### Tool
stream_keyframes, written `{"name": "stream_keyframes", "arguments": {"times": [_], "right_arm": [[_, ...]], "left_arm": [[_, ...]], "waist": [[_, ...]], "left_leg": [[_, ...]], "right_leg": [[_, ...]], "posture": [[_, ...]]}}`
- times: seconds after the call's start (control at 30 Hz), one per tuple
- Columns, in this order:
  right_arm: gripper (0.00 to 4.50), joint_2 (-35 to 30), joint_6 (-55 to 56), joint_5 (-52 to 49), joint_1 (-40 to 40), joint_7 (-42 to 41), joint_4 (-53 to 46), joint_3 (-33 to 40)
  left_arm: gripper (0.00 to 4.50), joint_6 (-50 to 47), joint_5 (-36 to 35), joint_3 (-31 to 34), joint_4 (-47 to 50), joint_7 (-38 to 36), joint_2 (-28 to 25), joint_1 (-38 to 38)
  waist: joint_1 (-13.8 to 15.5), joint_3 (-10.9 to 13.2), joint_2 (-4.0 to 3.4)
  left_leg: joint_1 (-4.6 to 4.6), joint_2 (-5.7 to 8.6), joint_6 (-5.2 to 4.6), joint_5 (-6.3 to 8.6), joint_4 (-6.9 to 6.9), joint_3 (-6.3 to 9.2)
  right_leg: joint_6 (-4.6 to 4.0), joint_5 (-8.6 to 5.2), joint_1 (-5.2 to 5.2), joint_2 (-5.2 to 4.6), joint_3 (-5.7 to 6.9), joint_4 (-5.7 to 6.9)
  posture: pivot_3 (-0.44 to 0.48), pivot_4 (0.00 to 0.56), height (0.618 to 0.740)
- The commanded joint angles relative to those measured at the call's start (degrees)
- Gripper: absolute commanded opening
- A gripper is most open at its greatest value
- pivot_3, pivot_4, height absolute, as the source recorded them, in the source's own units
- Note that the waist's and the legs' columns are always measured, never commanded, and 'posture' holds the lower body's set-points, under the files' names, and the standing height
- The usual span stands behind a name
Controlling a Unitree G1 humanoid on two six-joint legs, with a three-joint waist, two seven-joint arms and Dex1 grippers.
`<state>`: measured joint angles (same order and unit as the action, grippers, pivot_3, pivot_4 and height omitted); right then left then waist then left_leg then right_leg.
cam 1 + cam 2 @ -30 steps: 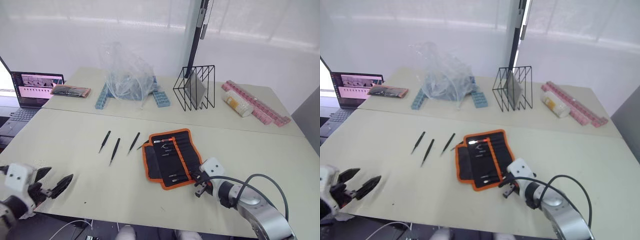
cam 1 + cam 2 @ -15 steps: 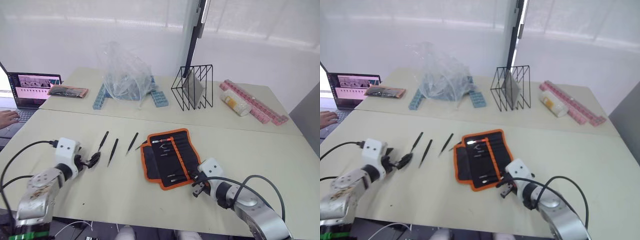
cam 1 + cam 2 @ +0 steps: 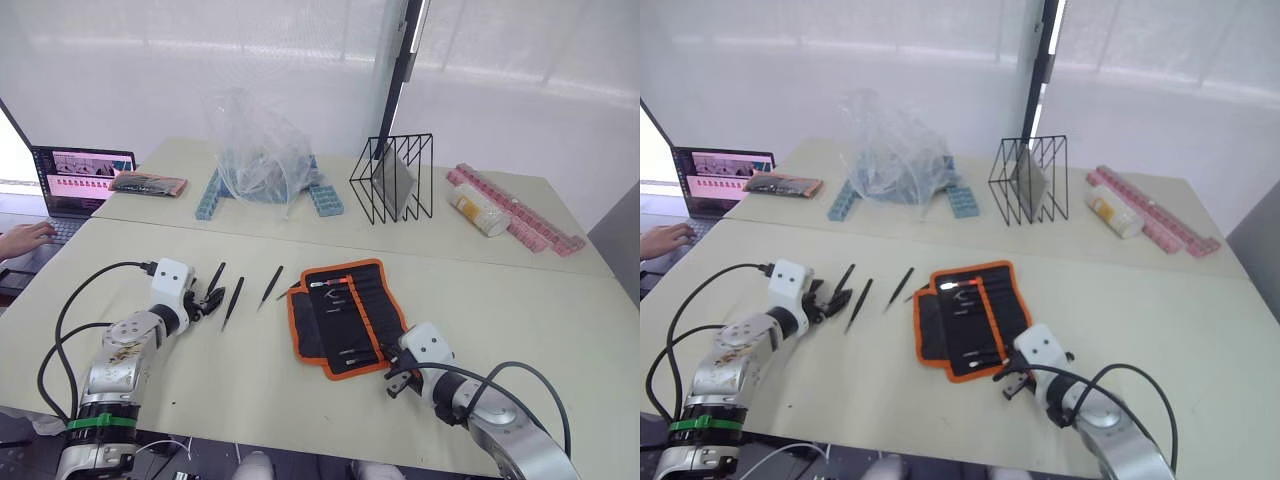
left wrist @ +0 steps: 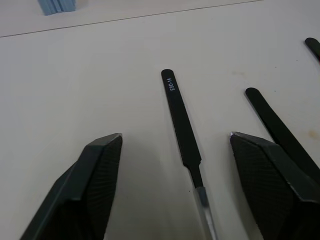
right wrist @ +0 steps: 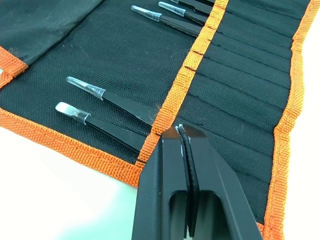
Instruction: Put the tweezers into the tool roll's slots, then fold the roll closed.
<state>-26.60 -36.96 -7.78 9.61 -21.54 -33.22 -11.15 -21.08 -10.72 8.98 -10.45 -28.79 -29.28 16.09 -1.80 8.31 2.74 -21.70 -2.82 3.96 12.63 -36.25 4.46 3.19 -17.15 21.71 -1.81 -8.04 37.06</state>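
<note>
Your right gripper [image 5: 186, 131] sits nearest, fingers pressed together with nothing between them, tips resting at the near orange edge of the roll [image 3: 345, 316]. The roll lies open and flat mid-table. It's soft fabric, so it'll likely bunch and slide if you push it; for the fold, grab an orange-bound edge, which looks stiffer than the black cloth. Several tweezers already sit in its slots, metal tips [image 5: 86, 85] poking out. Those tips are fine and probably bend easily, so keep off them.

Your left gripper [image 4: 175, 187] is to the left of the roll, fingers spread wide, straddling one loose tweezer [image 4: 180, 120] that lies flat on the table between them, not yet touched. It's thin, light and stiff, likely slick, and it lies so low to the table that a pinch may skate off. Take it at the wide black handle, not at the narrow neck or tip. Two more loose tweezers [image 3: 232, 301] [image 3: 271, 284] lie just beside it, apart from each other, toward the roll.

Further back: a plastic bag [image 3: 258, 150], a wire rack [image 3: 392, 178], a laptop [image 3: 75, 175] far left with a person's hand [image 3: 25, 238] at it
</note>
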Motion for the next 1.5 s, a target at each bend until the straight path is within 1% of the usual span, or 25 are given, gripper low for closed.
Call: {"name": "stream_keyframes", "arguments": {"times": [0.03, 0.1, 0.13, 0.23, 0.4, 0.5, 0.57, 0.73, 0.9, 1.0, 1.1, 1.23, 1.33, 1.43, 1.5], "right_arm": [[0.0, -0.33, -2.01, 1.15, 3.74, -0.49, 6.4, -2.81], [0.0, -0.14, -1.05, 1.17, 4.16, -0.49, 6.71, -2.55], [0.0, -0.09, -0.67, 1.19, 4.32, -0.48, 6.82, -2.48], [0.0, 0.36, 2.49, 1.33, 5.84, -0.27, 7.72, -1.84], [0.0, 1.28, 7.92, 1.56, 8.11, 0.04, 9.62, -0.96], [0.0, 2.2, 10.97, 1.02, 8.72, -0.24, 10.76, -0.55], [0.0, 2.53, 12.86, 1.05, 9.35, -0.68, 11.86, -0.63], [0.0, 3.53, 15.68, 1.3, 9.75, -1.0, 13.74, -0.58], [0.0, 4.31, 17.24, 1.75, 9.7, -1.02, 15.41, -0.73], [0.0, 4.69, 17.68, 1.91, 9.47, -1.0, 16.04, -0.74], [0.0, 5.25, 18.72, 1.76, 9.25, -1.04, 16.72, -0.74], [0.0, 7.0, 23.54, 0.42, 9.28, -1.26, 16.64, 0.68], [0.0, 8.0, 27.29, -1.19, 9.74, -1.75, 15.12, 2.6], [0.0, 8.49, 29.89, -2.22, 10.35, -2.32, 13.85, 3.57], [0.0, 9.02, 30.88, -2.46, 10.4, -2.37, 12.93, 3.22]], "left_arm": [[1.99, 0.25, 1.58, -2.13, -2.41, -0.07, 0.63, 0.03], [1.4, 0.35, 1.57, -2.1, -2.61, 0.08, 0.53, -0.04], [0.96, 0.36, 1.52, -2.07, -2.61, 0.17, 0.46, -0.09], [0.03, 0.03, 1.3, -1.36, -1.12, 0.34, -0.22, -1.15], [0.03, 0.39, 0.66, 0.53, 3.46, 0.74, -1.47, -2.88], [0.03, 0.37, -0.08, 1.58, 6.79, 0.23, -2.24, -3.93], [0.03, -0.03, -1.28, 2.78, 9.82, -0.75, -3.23, -4.57], [0.03, -1.77, -4.24, 4.49, 15.31, -3.81, -5.77, -4.43], [0.03, -4.68, -9.5, 3.85, 21.27, -8.57, -7.1, -2.12], [0.03, -10.22, -14.9, 0.99, 25.38, -12.82, -7.12, 0.93], [0.03, -14.11, -15.98, -5.82, 27.82, -16.43, -6.91, 4.71], [0.03, -14.4, -12.89, -13.66, 26.0, -18.68, -6.14, 8.24], [0.03, -13.54, -10.88, -17.55, 23.98, -19.79, -5.85, 9.68], [0.03, -12.33, -8.61, -20.49, 21.88, -20.51, -5.26, 10.85], [0.03, -11.62, -6.31, -23.23, 20.68, -21.7, -5.57, 11.77]], "waist": [[0.03, 0.0, -0.01], [0.0, 0.0, -0.02], [-0.06, 0.0, -0.02], [-0.15, 0.0, -0.02], [-0.58, 0.01, 0.0], [-0.75, 0.03, 0.01], [-0.77, 0.06, 0.05], [-0.73, 0.1, 0.15], [-0.75, 0.1, 0.16], [-0.83, 0.1, 0.16], [-0.87, 0.1, 0.16], [-1.41, 0.11, 0.15], [-1.67, 0.22, 0.06], [-1.53, 0.53, -0.39], [-1.45, 0.65, -0.46]], "left_leg": [[0.08, 0.0, 0.0, 0.0, 0.0, 0.0], [0.16, 0.0, 0.0, 0.0, 0.03, 0.01], [0.21, 0.0, 0.01, 0.0, 0.04, 0.02], [0.37, -0.01, 0.01, 0.01, 0.2, 0.02], [0.42, -0.01, 0.01, 0.01, 0.4, 0.02], [0.21, -0.02, 0.02, 0.02, 0.44, 0.02], [0.0, -0.03, 0.02, 0.02, 0.44, 0.02], [-0.43, -0.04, 0.02, 0.01, 0.42, 0.03], [-0.35, -0.05, 0.02, 0.01, 0.42, 0.02], [-0.35, -0.06, 0.02, 0.01, 0.4, 0.01], [-0.34, -0.06, 0.02, 0.01, 0.39, 0.02], [-0.35, -0.06, 0.01, 0.01, 0.38, 0.02], [-0.43, -0.09, 0.0, 0.0, 0.39, 0.02], [-0.62, -0.06, 0.0, 0.0, 0.35, 0.02], [-0.71, -0.06, -0.01, 0.0, 0.38, 0.03]], "right_leg": [[0.0, -0.01, -0.07, 0.0, 0.0, -0.01], [0.0, -0.02, -0.15, 0.0, 0.0, -0.04], [0.0, -0.02, -0.21, 0.0, 0.0, -0.06], [0.0, -0.03, -0.36, -0.01, 0.0, -0.2], [-0.01, -0.11, -0.39, -0.02, 0.0, -0.3], [0.05, -0.11, -0.41, -0.02, 0.0, -0.3], [0.33, 0.05, -0.26, -0.01, 0.0, -0.29], [0.36, 0.09, 0.31, 0.0, 0.0, -0.22], [0.05, -0.07, 0.4, 0.0, 0.0, -0.23], [0.02, -0.08, 0.38, 0.03, 0.0, -0.22], [0.11, -0.04, 0.35, 0.05, -0.01, -0.21], [0.29, 0.08, 0.18, 0.11, -0.05, -0.16], [0.33, 0.12, 0.33, 0.19, -0.11, -0.04], [0.34, 0.12, 0.47, 0.18, -0.13, -0.04], [0.32, 0.11, 0.56, 0.2, -0.13, -0.03]], "posture": [[0.0, 0.15, 0.72], [0.0, 0.15, 0.72], [0.0, 0.15, 0.72], [0.0, 0.15, 0.72], [0.0, 0.15, 0.72], [0.0, 0.15, 0.72], [0.0, 0.15, 0.72], [0.0, 0.15, 0.72], [0.0, 0.15, 0.72], [0.0, 0.15, 0.72], [0.0, 0.15, 0.72], [0.0, 0.15, 0.72], [0.0, 0.15, 0.72], [0.0, 0.15, 0.72], [0.0, 0.15, 0.72]]}}
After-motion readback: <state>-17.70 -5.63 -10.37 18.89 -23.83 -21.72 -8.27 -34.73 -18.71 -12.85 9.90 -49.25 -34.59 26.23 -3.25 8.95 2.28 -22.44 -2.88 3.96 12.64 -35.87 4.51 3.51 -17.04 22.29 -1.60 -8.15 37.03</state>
